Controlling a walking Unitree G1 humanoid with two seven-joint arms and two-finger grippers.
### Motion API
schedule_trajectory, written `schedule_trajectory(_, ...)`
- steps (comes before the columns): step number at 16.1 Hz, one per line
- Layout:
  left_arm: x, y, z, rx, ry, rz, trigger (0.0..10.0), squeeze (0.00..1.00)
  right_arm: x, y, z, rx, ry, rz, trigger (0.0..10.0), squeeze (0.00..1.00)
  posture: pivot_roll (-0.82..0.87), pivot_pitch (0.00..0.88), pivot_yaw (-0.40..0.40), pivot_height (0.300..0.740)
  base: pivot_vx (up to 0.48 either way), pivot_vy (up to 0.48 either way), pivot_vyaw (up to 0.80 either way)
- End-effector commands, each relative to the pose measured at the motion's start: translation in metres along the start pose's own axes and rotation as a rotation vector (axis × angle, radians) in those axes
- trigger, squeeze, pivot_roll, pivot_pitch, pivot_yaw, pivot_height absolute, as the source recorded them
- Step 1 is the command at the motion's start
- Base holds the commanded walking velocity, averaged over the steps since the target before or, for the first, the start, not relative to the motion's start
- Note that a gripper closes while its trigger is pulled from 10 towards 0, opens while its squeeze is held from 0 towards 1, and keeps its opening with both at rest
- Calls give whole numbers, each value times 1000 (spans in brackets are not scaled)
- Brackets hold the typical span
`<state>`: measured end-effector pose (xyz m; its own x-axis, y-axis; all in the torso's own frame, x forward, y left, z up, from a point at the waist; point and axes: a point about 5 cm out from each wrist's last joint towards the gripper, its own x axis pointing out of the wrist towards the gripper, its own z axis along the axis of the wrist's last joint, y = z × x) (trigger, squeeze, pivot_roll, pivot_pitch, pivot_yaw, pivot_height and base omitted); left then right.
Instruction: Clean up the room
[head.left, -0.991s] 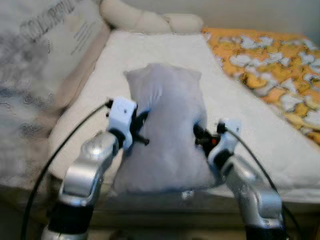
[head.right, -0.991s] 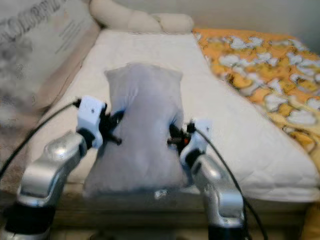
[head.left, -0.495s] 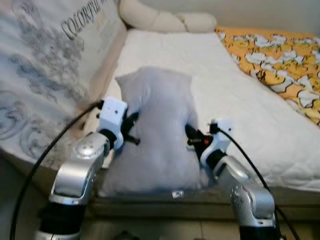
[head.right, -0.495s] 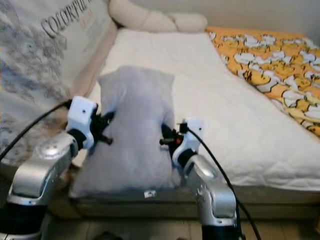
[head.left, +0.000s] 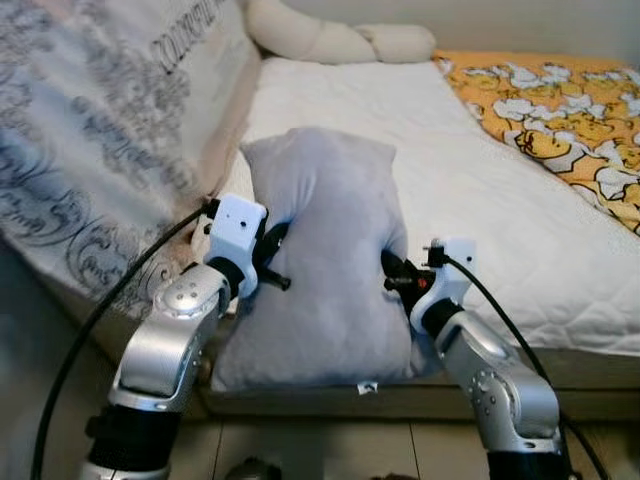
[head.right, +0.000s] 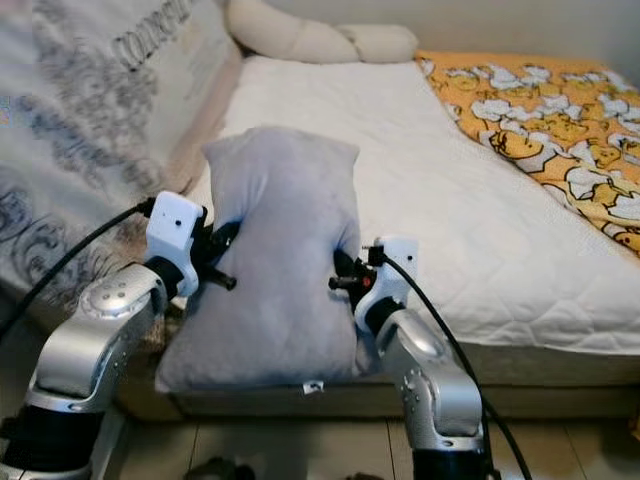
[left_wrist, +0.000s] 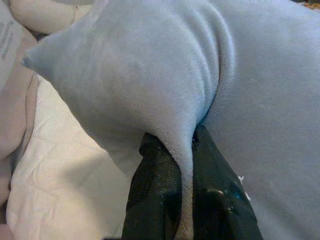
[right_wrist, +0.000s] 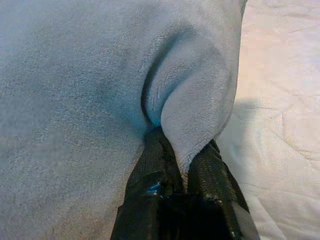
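1. Grey pillow (head.left: 325, 255) at centre of the frame, held upright between both arms, its lower edge at the near edge of the bed (head.left: 470, 170).
2. Left tool (left_wrist: 184, 165) pinching a fold of the pillow's left side; in the left wrist view, black fingers (left_wrist: 155, 185) pressed together with grey fabric squeezed between them.
3. Right tool (right_wrist: 182, 167) pinching a fold of the pillow's right side; in the right wrist view, black fingers (right_wrist: 157, 162) clamped on a ridge of the cloth.
4. Small white tag (head.left: 367, 387) at the pillow's bottom seam, lower centre.
5. White quilted mattress cover across centre and right of the frame, behind and beside the pillow.
6. Orange patterned blanket (head.left: 560, 105) at upper right, lying on the bed's far side.
7. Long cream bolster (head.left: 335, 40) at top centre, across the head of the bed.
8. Large printed fabric panel (head.left: 90, 150) with grey scrollwork and lettering at upper left, leaning along the bed's left side.
9. Tiled floor (head.left: 320, 450) along the bottom edge, below the bed.
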<state>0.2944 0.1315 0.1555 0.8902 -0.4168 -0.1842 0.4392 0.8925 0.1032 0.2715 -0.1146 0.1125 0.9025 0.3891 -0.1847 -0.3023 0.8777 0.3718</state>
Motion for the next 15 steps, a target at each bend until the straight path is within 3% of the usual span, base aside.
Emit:
schedule_trajectory(1, 1, -1, 8, 17, -40, -10, 10000, 0, 3, 4, 4, -4, -8, 26, 10000, 0, -14, 0, -28, 740, 0, 0, 0)
schedule_trajectory(10, 1, -1, 7, 20, -35, -5, 10000, 0, 8, 5, 2, -19, 18, 62, 10000, 0, 13, 0, -68, 740, 0, 0, 0)
schedule_trajectory(15, 0, 0, 6, 16, -35, -11, 10000, 0, 8, 5, 2, -23, 19, 66, 10000, 0, 13, 0, -67, 740, 262, 0, 0)
